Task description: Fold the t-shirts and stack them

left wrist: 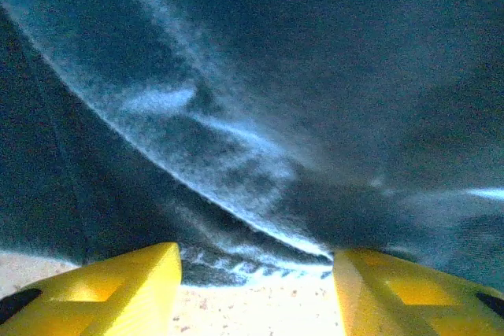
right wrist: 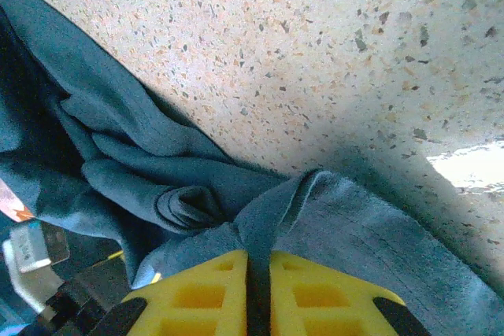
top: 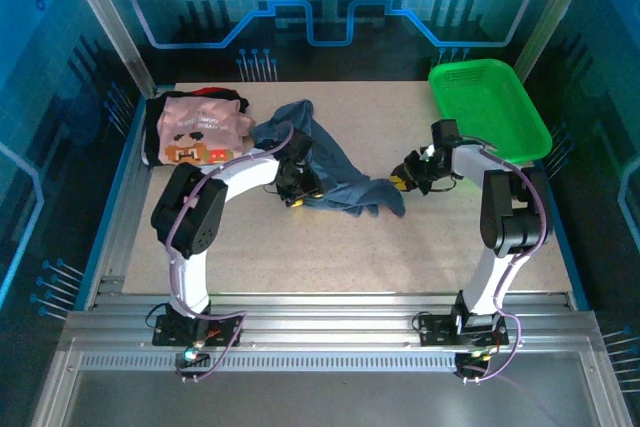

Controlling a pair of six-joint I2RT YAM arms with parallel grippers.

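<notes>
Left arm: bent; left end effector (top: 296, 187) down on slate-blue t-shirt (top: 338, 162); grip unclear (fingers (left wrist: 118, 289) apart)
Right arm: folded inward; right end effector (top: 408, 179) clenched on its edge

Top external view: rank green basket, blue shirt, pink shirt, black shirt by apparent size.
1-2. green basket and blue shirt: look alike, no call.
3. pink shirt.
4. black shirt: just edges visible under the pink one.
</notes>
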